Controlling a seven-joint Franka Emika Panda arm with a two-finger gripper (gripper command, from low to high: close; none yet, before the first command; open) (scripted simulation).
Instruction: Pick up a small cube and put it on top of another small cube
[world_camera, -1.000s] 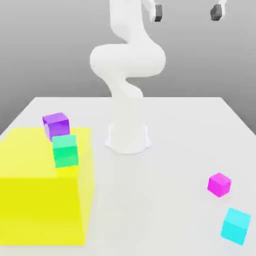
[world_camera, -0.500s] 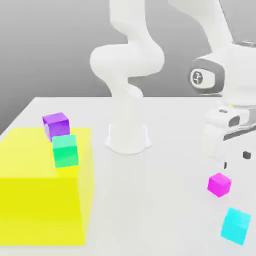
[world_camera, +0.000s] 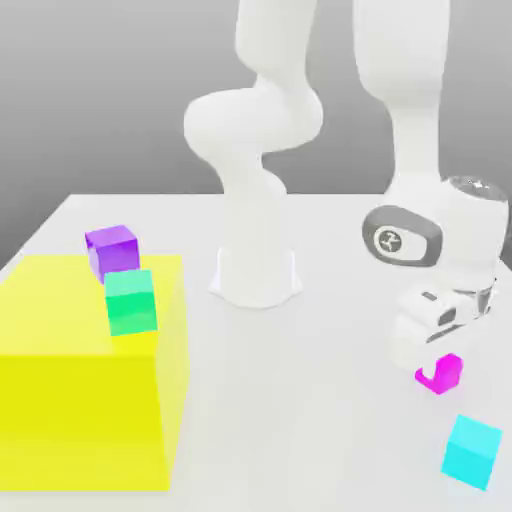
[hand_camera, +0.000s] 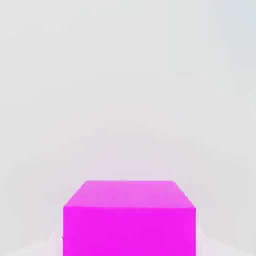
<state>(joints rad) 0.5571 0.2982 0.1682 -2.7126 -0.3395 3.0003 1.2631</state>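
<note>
The small magenta-pink cube (world_camera: 445, 376) rests on the white table at the exterior view's right, its top partly hidden by my hand. My gripper (world_camera: 432, 354) is lowered straight onto it and shut on it. In the hand view the same cube (hand_camera: 130, 220) sits very close and centred, still on the table surface. A cyan small cube (world_camera: 472, 451) lies just in front of it, nearer the table's front edge. A green cube (world_camera: 131, 301) and a violet-purple cube (world_camera: 111, 248) are at the exterior view's left.
A large yellow block (world_camera: 85, 390) takes up the front left, with the green cube on top near its front right corner and the purple cube behind it. The arm's white base (world_camera: 256, 278) stands at the table's middle back. The table surface runs all around the cyan cube.
The arm swung down from high above to the magenta cube. The gripper went from wide open to shut around that cube. No cube has shifted.
</note>
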